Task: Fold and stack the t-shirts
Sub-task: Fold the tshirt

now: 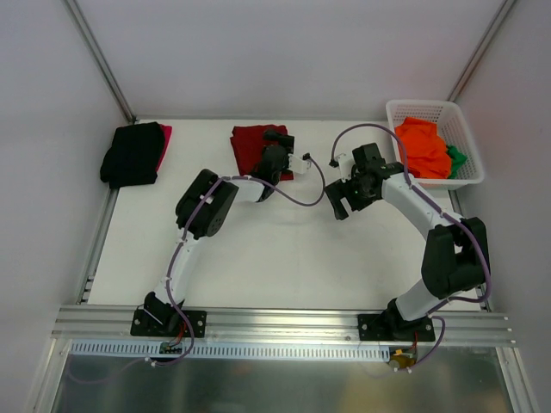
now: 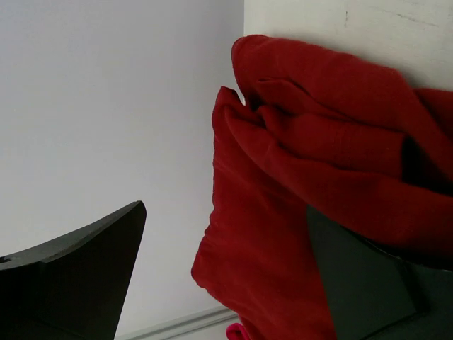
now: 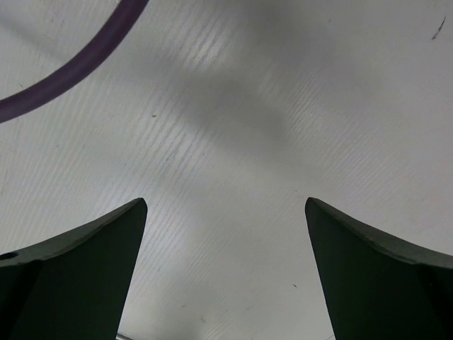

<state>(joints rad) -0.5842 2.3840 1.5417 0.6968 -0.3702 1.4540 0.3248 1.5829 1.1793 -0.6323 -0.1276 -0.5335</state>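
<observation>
Two grippers, both released: left gripper [image 2: 225,207] at the dark red t-shirt [image 1: 248,144], far-middle on the table [image 1: 258,258]; right gripper [image 3: 225,202] over bare table; stacking seems in hand; next, a pinch through every folded layer

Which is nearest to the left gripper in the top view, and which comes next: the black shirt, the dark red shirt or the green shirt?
From the left gripper:
1. dark red shirt, at the gripper itself, middle of the far side.
2. black shirt, far left corner.
3. green shirt, in the basket at the far right.
</observation>
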